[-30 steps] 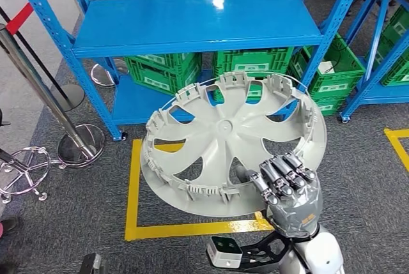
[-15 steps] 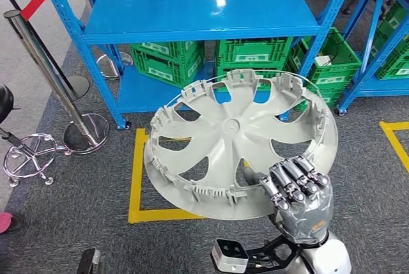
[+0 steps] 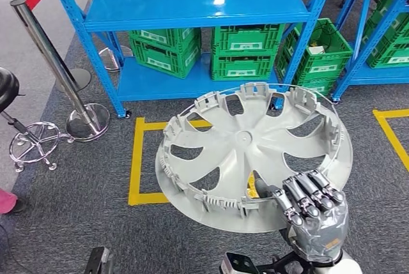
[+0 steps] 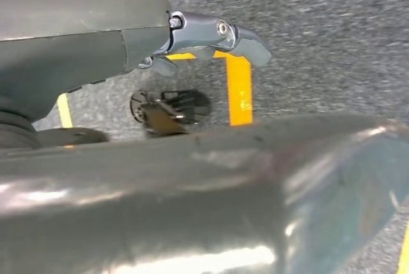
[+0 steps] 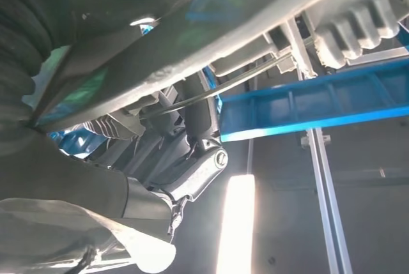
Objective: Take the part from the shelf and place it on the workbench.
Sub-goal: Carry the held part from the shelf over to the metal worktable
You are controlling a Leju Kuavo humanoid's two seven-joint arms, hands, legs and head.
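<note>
The large pale-grey plastic wheel cover (image 3: 253,156), spoked and ringed with clips, is off the shelf and in the air, carried inner side up and roughly level in front of the blue steel shelf rack (image 3: 197,7) – the rack's upper board is bare and green plastic crates (image 3: 166,44) sit on its lower board. The right hand (image 3: 313,213) grips the cover at the rim farthest from the rack, dark fingers curled over the edge and thumb underneath, as the right wrist view bears out. The left hand (image 4: 212,34) hangs over grey carpet and yellow floor tape (image 3: 134,159); one finger shows stretched out, but whether the hand is wide or closed I cannot tell. The take looks done and the carry is the step in hand. No tabletop is in sight, so the next move likely calls for turning away from the rack to find it – keeping the broad cover level, since a one-sided grip could let it tip or slip
</note>
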